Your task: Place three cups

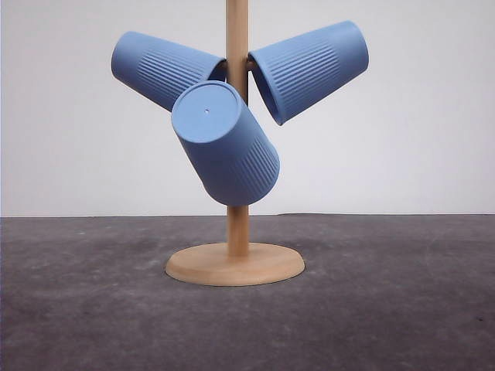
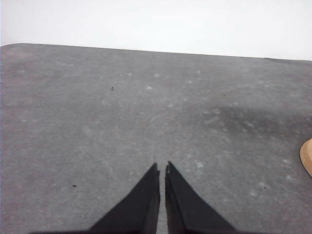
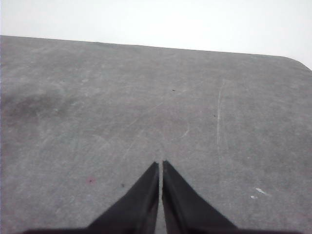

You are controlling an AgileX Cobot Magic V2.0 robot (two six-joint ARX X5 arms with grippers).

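Three light-blue ribbed cups hang on the pegs of a wooden stand (image 1: 237,232) in the front view. One cup (image 1: 164,69) points up and to the left, a second cup (image 1: 311,69) up and to the right, and the third cup (image 1: 226,145) tilts toward the camera with its base showing. My left gripper (image 2: 162,168) is shut, with nothing between its fingers, above bare grey table. Over bare table too, my right gripper (image 3: 160,164) is shut and holds nothing.
The stand's round wooden base (image 1: 234,264) rests on the dark grey tabletop (image 1: 402,309); its edge (image 2: 307,156) shows in the left wrist view. A white wall lies behind the table's far edge.
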